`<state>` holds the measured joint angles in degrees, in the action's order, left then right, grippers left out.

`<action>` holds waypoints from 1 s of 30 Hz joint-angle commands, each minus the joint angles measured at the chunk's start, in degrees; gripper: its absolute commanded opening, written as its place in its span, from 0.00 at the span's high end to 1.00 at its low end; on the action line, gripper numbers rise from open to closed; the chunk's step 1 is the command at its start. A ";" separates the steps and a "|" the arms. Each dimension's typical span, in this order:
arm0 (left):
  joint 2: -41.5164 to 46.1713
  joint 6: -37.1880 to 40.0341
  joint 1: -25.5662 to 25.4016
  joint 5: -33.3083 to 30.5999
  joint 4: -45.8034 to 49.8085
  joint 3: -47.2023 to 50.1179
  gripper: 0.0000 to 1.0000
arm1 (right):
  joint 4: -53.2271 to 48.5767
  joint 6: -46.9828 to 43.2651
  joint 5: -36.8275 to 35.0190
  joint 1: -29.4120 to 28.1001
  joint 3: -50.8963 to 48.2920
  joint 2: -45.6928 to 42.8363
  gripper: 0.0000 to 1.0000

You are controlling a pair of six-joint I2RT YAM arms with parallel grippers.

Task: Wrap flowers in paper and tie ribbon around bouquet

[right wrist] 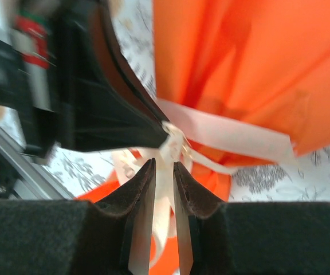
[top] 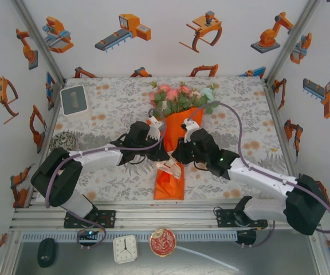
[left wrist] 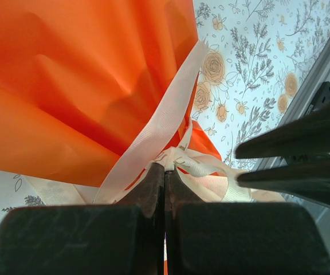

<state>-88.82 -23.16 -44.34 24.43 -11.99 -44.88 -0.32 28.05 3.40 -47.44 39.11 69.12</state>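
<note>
Bouquet place: the bouquet (top: 169, 184) lies in the middle of the table (top: 107, 109). The flowers (top: 179, 97) are at 12 o'clock and the pointed end is at 6 o'clock.
Ribbon place: the ribbon (left wrist: 165, 117) goes around the thin part of the orange paper (top: 179, 121), with a small tangle at the fingertips.
Left gripper: the left gripper (left wrist: 165, 169) reaches in from 9 o'clock. Its jaws are pressed flat together and pinch the ribbon.
Right gripper: the right gripper (right wrist: 165, 172) reaches in from 3 o'clock. Its jaws have a thin gap with a ribbon strand in it. I cannot tell if it is squeezed yet.
Ribbon feel: probably light, floppy and slippery. It is best to hold it close to the tangle so it does not slide out.
Paper feel: it looks thin and crinkly and will likely tear easily, so pull on the ribbon and not the paper.
Flowers feel: they look light with bendy stems, so leave the blooms alone.
Count: one bouquet, one paper sheet, one ribbon and two grippers. The blooms are too bunched to count.
</note>
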 commanded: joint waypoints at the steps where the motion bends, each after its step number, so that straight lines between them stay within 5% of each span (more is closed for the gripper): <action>1: 2.02 1.55 -0.42 -0.10 -0.53 -0.26 1.00 | -2.19 -0.84 0.20 -0.45 -1.93 -0.73 0.79; 16: 1.74 1.59 -0.41 0.60 -0.95 -0.47 1.00 | -8.61 -8.31 -1.29 -0.50 0.25 -8.02 0.73; 30: 1.79 1.72 -0.49 0.69 -0.54 -0.60 1.00 | -9.65 -16.05 4.16 -0.52 11.60 6.25 0.70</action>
<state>-88.36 -22.98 -44.60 24.47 -12.01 -44.88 -8.82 14.55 6.00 -47.70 48.49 74.24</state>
